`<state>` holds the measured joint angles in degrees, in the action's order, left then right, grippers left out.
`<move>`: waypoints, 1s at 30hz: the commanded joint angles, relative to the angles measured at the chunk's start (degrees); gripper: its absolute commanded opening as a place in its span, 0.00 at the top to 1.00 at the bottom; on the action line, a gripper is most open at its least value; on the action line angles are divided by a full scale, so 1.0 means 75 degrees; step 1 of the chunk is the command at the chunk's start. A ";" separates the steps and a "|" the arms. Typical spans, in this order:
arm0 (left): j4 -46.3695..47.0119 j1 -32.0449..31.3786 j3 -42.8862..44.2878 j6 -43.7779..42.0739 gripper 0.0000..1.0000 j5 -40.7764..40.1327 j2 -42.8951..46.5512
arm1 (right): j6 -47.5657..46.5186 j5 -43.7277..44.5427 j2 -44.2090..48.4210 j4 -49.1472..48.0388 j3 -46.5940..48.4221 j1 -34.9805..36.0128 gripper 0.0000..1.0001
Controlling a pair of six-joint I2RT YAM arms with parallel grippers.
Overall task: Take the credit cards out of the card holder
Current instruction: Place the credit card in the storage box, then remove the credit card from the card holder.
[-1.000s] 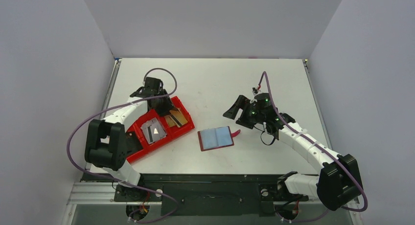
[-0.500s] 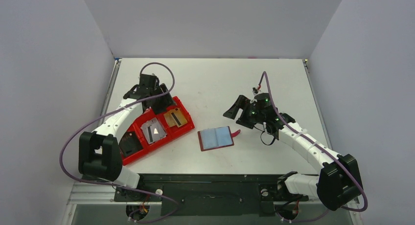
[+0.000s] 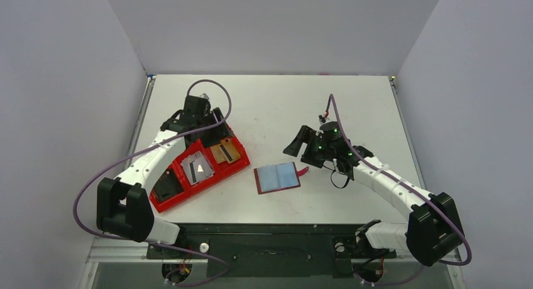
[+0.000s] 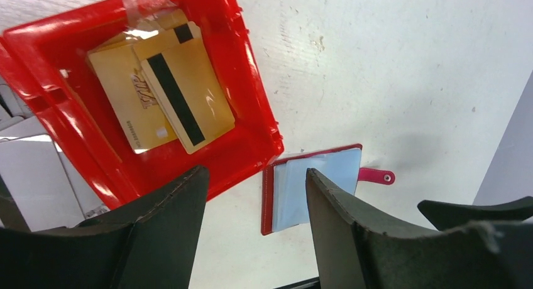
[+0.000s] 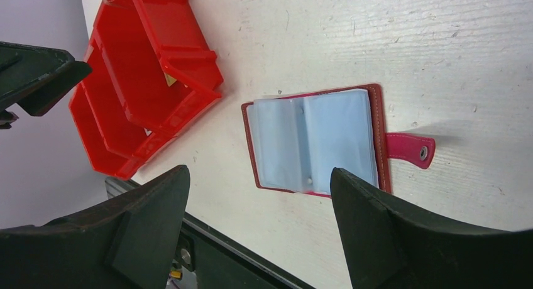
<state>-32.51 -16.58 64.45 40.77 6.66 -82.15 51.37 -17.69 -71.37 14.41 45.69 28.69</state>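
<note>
1. The holder (image 3: 277, 177) lies open and flat on the table (image 3: 283, 107), sleeves (image 5: 314, 138) facing up; it sits near the right corner of the tray (image 4: 256, 81) but apart from it
2. Its long axis runs across the table, left to right with a slight tilt; the tab (image 5: 412, 149) sticks out of the right end, toward the right arm
3. The right gripper (image 5: 258, 176) hangs above the table just beyond the holder, off its far right side, with jaws spread wide and nothing in them; in its wrist view the holder sits between the two fingers, so I judge a drop and a small pull toward the base would reach it
4. The left gripper (image 4: 256, 176) hovers over the far end of the tray, jaws partly apart and empty; the tray wall lies between it and the holder, so the right arm is the nearer one
5. Gold cards (image 4: 163, 94) lie stacked in the tray's far compartment and silver cards (image 3: 198, 168) in the middle one; the sleeves look pale and bare, though I cannot tell whether a card hides inside, so the task seems at or near its end
6. The table is white, flat and scuffed; the holder looks light and would likely slide if tugged without being pinned
7. There is open table beyond and to the right of the holder, with the walls (image 3: 440, 81) well apart; only the tray crowds its left side
</note>
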 commanded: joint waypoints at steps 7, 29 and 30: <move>0.0093 -0.0913 0.0105 0.0164 0.44 -0.0196 0.0394 | -0.0437 0.1257 -0.0378 0.0315 0.0372 0.0837 0.23; -0.0006 -0.1165 -0.0107 0.0017 0.44 -0.0397 0.0518 | -0.1222 0.3317 -0.2893 0.1487 0.1897 0.2929 0.42; -0.0009 -0.1165 -0.0099 0.0015 0.44 -0.0390 0.0509 | -0.1235 0.3307 -0.2970 0.1482 0.1961 0.2944 0.43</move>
<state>-32.75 -25.26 63.00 41.50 4.62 -80.05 43.59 4.47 -91.48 24.64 57.39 49.89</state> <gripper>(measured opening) 0.560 0.586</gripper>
